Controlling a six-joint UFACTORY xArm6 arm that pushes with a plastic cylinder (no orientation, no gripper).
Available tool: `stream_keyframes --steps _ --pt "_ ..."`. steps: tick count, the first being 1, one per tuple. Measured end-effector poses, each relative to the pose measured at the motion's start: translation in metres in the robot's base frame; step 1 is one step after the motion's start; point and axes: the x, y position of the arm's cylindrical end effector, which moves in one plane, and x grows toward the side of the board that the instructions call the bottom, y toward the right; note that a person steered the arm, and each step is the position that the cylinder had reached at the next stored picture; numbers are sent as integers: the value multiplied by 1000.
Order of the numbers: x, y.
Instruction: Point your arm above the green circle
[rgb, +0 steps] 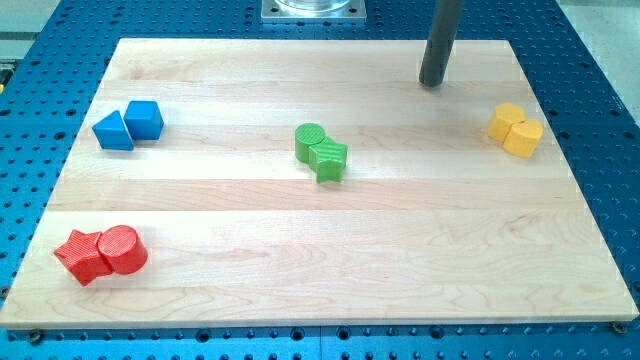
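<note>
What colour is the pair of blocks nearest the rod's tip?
Yellow: the two yellow blocks sit to the view's right of my tip, clearest in the camera view.

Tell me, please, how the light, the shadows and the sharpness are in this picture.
Camera view: light is even and soft, without strong glare on the wooden board; the green circle and red circle cast only faint shadows; my tip and all blocks look sharp.
</note>
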Motion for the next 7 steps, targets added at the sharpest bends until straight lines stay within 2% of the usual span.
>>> stream_keyframes --steps 3,5,7 --pt "0 0" --pt "32 -57" --pt "32 -57"
